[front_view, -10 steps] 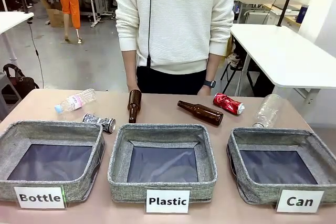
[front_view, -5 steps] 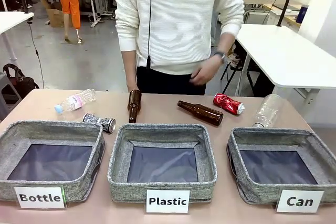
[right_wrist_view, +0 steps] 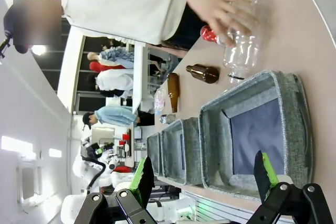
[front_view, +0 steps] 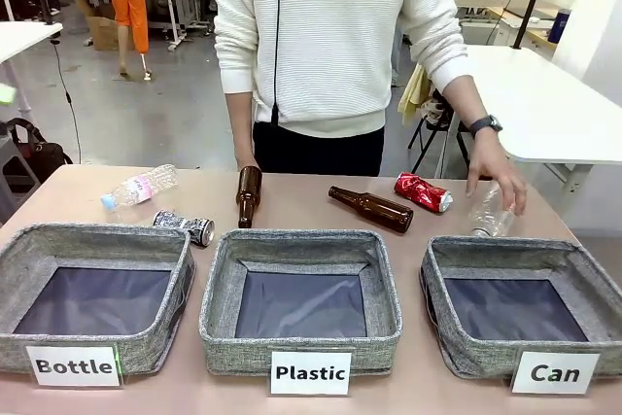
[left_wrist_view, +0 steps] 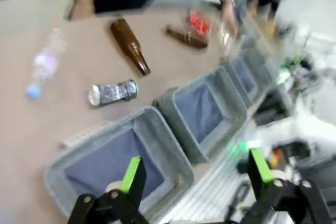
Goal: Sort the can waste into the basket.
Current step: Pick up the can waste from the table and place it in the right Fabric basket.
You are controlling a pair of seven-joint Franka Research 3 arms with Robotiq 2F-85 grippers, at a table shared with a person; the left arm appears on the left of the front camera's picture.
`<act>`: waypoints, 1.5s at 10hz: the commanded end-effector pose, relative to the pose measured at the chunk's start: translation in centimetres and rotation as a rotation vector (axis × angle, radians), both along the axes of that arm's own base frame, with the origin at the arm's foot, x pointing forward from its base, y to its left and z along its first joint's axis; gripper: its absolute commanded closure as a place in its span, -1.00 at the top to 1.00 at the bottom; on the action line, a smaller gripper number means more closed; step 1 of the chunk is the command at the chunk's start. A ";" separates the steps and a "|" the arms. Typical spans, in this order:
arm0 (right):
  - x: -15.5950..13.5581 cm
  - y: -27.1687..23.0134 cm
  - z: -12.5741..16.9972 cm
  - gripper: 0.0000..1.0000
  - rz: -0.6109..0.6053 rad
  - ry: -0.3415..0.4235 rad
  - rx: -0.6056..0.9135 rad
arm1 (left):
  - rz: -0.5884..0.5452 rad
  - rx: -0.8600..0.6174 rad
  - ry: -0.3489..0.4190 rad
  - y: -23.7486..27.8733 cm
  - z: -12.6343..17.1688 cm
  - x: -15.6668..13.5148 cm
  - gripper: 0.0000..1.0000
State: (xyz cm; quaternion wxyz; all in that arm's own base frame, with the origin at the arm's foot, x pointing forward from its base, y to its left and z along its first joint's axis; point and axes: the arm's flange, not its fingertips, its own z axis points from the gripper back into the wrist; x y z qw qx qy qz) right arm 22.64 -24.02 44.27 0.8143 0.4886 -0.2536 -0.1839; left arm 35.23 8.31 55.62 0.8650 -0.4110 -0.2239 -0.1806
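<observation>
Red can [front_view: 423, 191]: shiny, crushed, lying on its side on the surface [front_view: 311, 203], at 11 o'clock from the Can basket [front_view: 515, 246] and apart from its rim. Black-and-silver can [front_view: 185, 226]: patterned, dented, on its side, just beside the 1 o'clock corner of the Bottle basket [front_view: 97, 232]. The Can basket is grey fabric with a dark lining and a white label on its 6 o'clock wall.

Around them: two brown bottles lie at 12 o'clock of the Plastic basket [front_view: 301, 238]. One [front_view: 248, 195] has its neck toward 6 o'clock. The other [front_view: 372, 208] has its base near the red can. A labelled plastic bottle [front_view: 141, 186] lies at 12 o'clock of the Bottle basket. The person's hand [front_view: 498, 177] is over a clear bottle [front_view: 489, 213] at 3 o'clock of the red can.

My left end effector [left_wrist_view: 195, 166] is released, green pads wide apart. My right end effector [right_wrist_view: 203, 166] is released too, with nothing between the pads.

The front view reads the labels. The right wrist view shows fingers spread on the clear bottle, with the red can partly hidden behind it. The left wrist view is motion-blurred, but the patterned can is still plain in it.
</observation>
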 end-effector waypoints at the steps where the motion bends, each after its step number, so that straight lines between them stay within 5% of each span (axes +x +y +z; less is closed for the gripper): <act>1: 0.2 -0.2 0.2 1.00 0.002 -0.032 0.008 | -0.211 0.273 -0.074 -3.0 0.5 5.3 1.00; 4: 0.2 -0.2 0.2 1.00 0.002 -0.032 0.008 | -0.449 0.794 -0.289 -12.7 -0.4 10.0 1.00; 6: 0.2 -0.2 0.2 1.00 0.002 -0.032 0.008 | -0.541 0.980 -0.432 -16.5 -2.2 11.1 1.00; 8: 0.2 -0.2 0.2 1.00 0.002 -0.032 0.008 | -0.615 0.955 -0.403 -18.0 -3.9 11.7 1.00; 9: 0.2 -0.2 0.2 1.00 0.002 -0.032 0.008 | -0.440 0.836 -0.295 -17.2 -2.6 11.7 1.00; 10: 0.2 -0.2 0.2 1.00 0.002 -0.032 0.008 | -0.641 0.971 -0.376 -19.5 -2.9 11.8 1.00; 12: 0.2 -0.2 0.2 1.00 0.002 -0.032 0.008 | -0.584 0.947 -0.352 -18.6 -3.4 12.1 1.00; 14: 0.2 -0.2 0.2 1.00 0.002 -0.032 0.008 | -0.770 0.912 -0.455 -16.0 -3.7 14.8 1.00; 15: 0.2 -0.2 0.2 1.00 0.002 -0.032 0.008 | -0.821 0.861 -0.444 -13.8 -3.3 14.7 1.00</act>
